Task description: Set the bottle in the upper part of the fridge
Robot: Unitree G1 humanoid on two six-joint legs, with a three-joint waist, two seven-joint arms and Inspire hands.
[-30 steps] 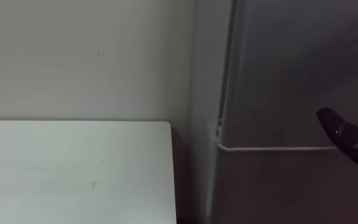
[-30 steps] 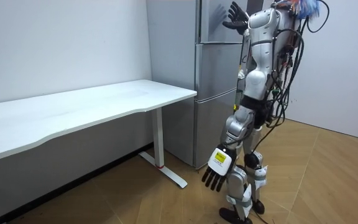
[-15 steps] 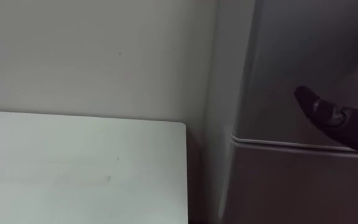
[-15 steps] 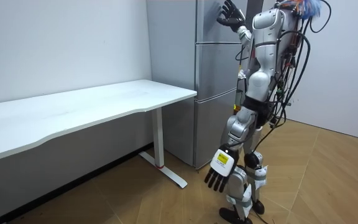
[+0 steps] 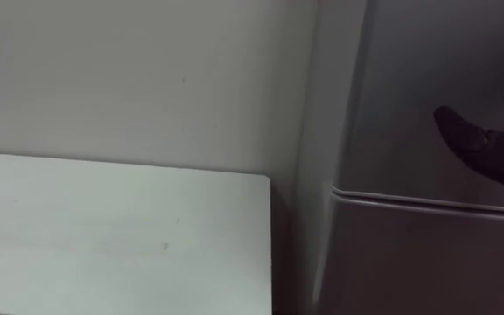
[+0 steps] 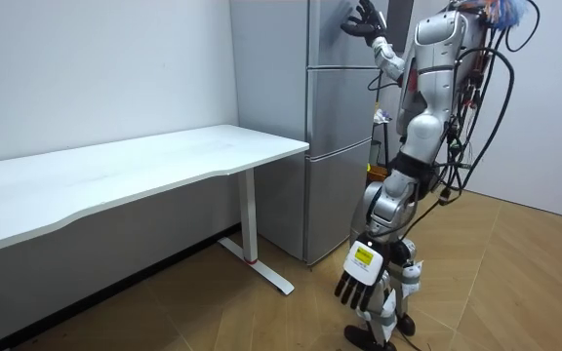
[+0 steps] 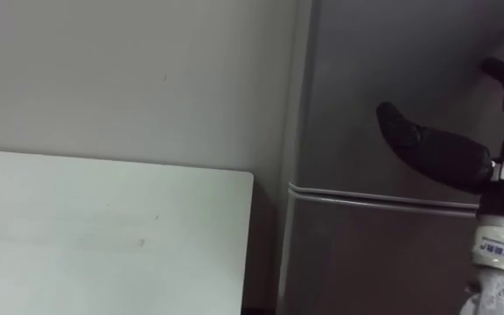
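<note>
**Grey fridge (image 5: pixel 409 254) shut, right hand (image 5: pixel 488 156) at its upper door (image 5: pixel 409 87)**

Left eye view: the fridge stands just beside a white table (image 5: pixel 103 236). All its doors are closed, so what is inside is hidden.
Right eye view: the right hand is up at the upper door, fingers spread, holding nothing.
Room view: the left hand (image 6: pixel 359 288) hangs by the leg, fingers relaxed and empty.
I cannot tell where the bottle is.

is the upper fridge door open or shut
Shut: the upper door sits flush above the seam, right hand open at its front.
</note>
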